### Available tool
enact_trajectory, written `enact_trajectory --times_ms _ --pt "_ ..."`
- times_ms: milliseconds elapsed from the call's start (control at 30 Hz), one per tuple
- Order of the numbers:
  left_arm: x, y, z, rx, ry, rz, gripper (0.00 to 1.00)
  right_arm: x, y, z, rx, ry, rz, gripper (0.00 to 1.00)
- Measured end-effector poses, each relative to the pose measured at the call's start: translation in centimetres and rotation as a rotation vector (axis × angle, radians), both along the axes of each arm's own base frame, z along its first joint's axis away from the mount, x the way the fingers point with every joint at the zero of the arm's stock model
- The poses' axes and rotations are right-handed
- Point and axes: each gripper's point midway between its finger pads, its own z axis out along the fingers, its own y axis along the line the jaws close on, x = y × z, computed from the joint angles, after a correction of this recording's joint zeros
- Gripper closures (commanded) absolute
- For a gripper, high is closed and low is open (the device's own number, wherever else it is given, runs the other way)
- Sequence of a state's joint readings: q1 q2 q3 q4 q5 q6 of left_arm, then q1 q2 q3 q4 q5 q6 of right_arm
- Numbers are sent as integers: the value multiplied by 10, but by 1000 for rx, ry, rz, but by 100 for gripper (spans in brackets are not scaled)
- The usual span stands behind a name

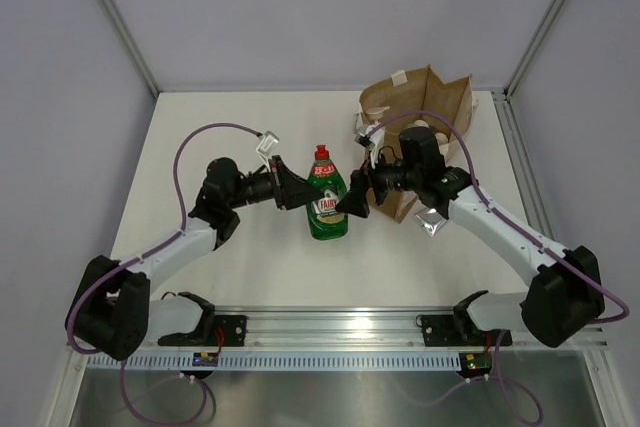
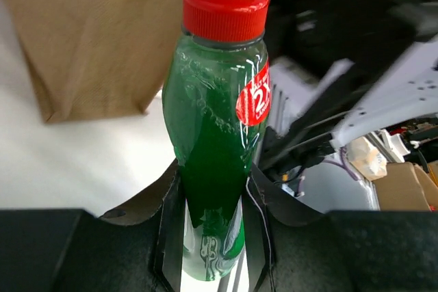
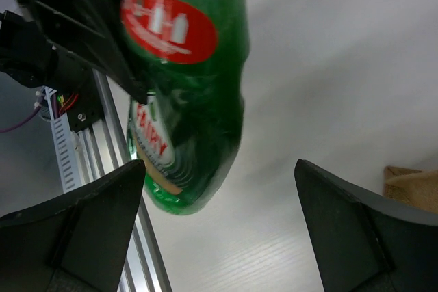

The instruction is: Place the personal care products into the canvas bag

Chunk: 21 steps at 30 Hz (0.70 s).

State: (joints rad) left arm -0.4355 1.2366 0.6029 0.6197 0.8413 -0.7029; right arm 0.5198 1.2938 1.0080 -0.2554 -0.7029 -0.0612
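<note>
The dark green bottle (image 1: 328, 205) with a red cap is held upright above mid-table. My left gripper (image 1: 300, 193) is shut on its lower body from the left; in the left wrist view the bottle (image 2: 213, 135) sits tight between the fingers (image 2: 170, 227). My right gripper (image 1: 354, 205) is open just right of the bottle; in the right wrist view the bottle (image 3: 185, 94) is ahead and left of the wide-apart fingers (image 3: 89, 227). The canvas bag (image 1: 430, 97) stands behind the right arm and shows in the left wrist view (image 2: 89, 32). A silver packet (image 1: 430, 220) lies beneath the right forearm.
Pale items (image 1: 362, 134) sit at the bag's left side, partly hidden by the right wrist. The aluminium rail (image 1: 330, 327) runs along the near edge. Grey walls enclose the table on three sides. A corner of the bag shows in the right wrist view (image 3: 410, 182).
</note>
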Motion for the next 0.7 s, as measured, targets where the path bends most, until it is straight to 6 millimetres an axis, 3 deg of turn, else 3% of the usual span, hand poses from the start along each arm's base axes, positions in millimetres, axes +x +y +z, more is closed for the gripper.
enact_trajectory --times_ms 100,333,567,600,700 --pt "-8 0 17 -35 -51 -9 100 -6 11 -7 24 56 52 0" --pt "-15 -5 34 -94 -43 -27 100 -22 28 10 142 52 192 6" --pt "-25 -19 47 -146 -43 -58 100 -35 43 34 266 99 308 42" --pt "-24 -20 47 -146 -38 -57 100 -37 44 34 273 114 320 55" --pt "-22 -24 49 -150 -35 -52 99 -40 43 37 285 149 330 72"
